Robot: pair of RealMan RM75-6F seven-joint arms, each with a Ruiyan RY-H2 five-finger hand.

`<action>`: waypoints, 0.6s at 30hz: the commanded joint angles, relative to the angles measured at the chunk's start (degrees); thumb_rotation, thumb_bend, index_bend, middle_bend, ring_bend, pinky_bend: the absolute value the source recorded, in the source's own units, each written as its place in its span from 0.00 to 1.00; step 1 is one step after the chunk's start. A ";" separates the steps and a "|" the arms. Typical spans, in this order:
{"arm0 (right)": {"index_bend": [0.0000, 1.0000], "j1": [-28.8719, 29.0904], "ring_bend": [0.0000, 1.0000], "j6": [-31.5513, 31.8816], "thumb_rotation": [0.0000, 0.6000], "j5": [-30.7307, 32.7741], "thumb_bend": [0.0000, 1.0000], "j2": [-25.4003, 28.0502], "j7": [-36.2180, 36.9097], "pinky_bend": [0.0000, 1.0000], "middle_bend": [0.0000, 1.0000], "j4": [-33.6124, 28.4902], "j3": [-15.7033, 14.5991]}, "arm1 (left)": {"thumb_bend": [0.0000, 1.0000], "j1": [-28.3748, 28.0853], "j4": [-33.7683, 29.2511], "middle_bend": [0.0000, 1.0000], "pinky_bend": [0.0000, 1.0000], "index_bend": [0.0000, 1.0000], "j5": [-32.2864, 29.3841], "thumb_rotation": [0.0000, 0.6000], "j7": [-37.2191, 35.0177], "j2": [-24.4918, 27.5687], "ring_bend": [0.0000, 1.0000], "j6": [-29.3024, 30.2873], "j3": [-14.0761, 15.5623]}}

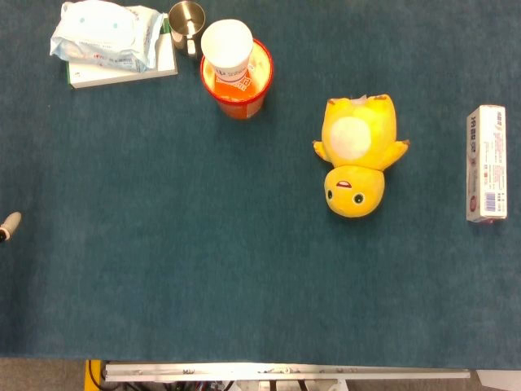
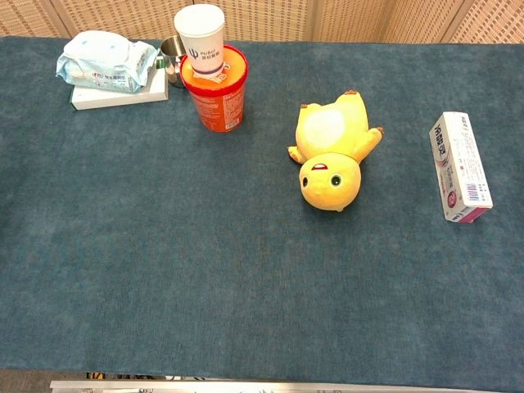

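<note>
A yellow plush toy (image 1: 356, 158) (image 2: 332, 151) lies on its back right of the middle, head toward the near edge. At the back left stands an orange tub (image 1: 241, 81) (image 2: 216, 90) with a white paper cup (image 1: 226, 49) (image 2: 201, 31) on top. Only a pale tip of my left hand (image 1: 10, 225) shows at the left edge of the head view, touching nothing I can see. How its fingers lie is hidden. The chest view shows no hand, and my right hand appears in neither view.
A metal cup (image 1: 186, 23) (image 2: 171, 52) stands behind the tub. A blue wipes pack (image 1: 106, 34) (image 2: 105, 59) lies on a white box (image 1: 122, 73) (image 2: 119, 97) at the back left. A long white carton (image 1: 486, 163) (image 2: 460, 166) lies at the right edge of the blue cloth (image 1: 203, 269).
</note>
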 commanded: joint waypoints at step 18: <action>0.13 4.61 0.14 -5.49 1.00 -4.01 0.03 3.40 2.25 0.21 0.29 -3.07 -0.51 | 0.15 0.45 0.47 0.04 0.03 0.09 0.82 1.00 -1.48 0.23 0.01 0.69 0.32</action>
